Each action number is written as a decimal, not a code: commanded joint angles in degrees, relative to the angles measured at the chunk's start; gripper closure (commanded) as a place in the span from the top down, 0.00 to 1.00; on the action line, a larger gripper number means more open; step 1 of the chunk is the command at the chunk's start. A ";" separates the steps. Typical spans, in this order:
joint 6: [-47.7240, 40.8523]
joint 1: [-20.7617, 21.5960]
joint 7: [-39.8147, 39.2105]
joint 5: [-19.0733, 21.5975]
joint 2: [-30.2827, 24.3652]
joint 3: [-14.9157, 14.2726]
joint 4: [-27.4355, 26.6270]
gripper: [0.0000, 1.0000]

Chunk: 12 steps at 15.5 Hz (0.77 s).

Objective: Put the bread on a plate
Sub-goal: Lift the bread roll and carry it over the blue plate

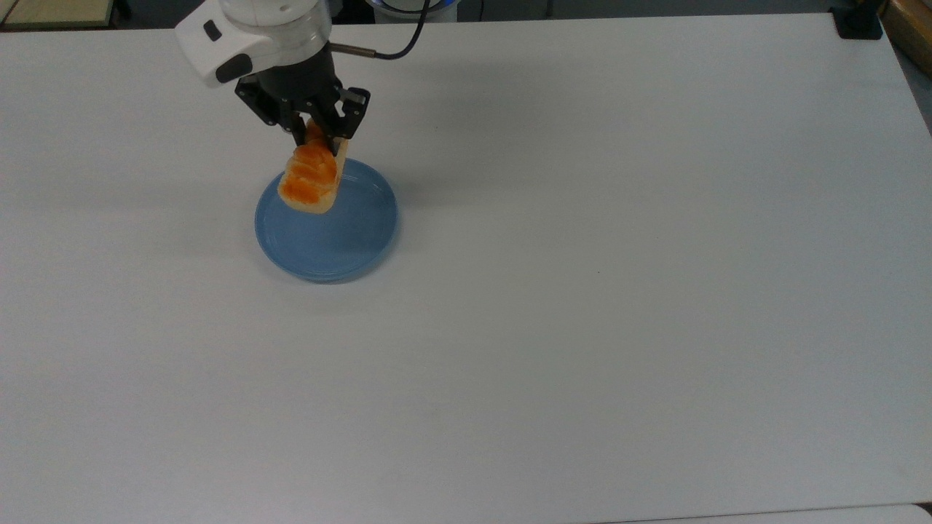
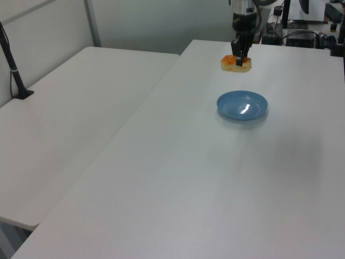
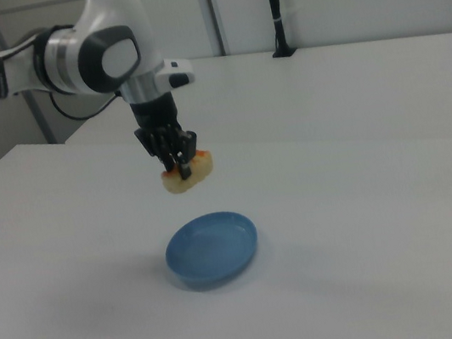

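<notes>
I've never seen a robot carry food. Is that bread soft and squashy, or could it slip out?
Probably stiff: the bread keeps its loaf shape with the gripper pinching it near the middle, and it juts out without sagging. It seems light, since a small grip near its middle holds it above the plate. Its glossy top hints it might be slippery.
</notes>
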 commanded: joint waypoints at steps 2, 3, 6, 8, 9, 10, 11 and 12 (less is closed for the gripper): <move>13.60 -1.31 -0.98 -1.16 -2.63 -0.52 -12.27 0.34; 15.19 -1.31 -1.07 -1.16 -2.54 -1.13 -13.94 0.34; 17.14 -1.31 -2.64 -2.29 -1.93 -1.40 -17.20 0.34; 17.40 -1.48 -3.18 -2.39 -1.32 -1.40 -18.08 0.34; 17.84 -1.74 -3.18 -2.39 -1.14 -1.40 -18.35 0.34; 18.80 -1.83 -3.18 -2.39 -0.79 -1.40 -18.70 0.34; 19.85 -1.75 -3.18 -2.39 -0.35 -1.40 -19.14 0.34; 20.65 -1.75 -3.18 -2.39 -0.17 -1.40 -19.58 0.34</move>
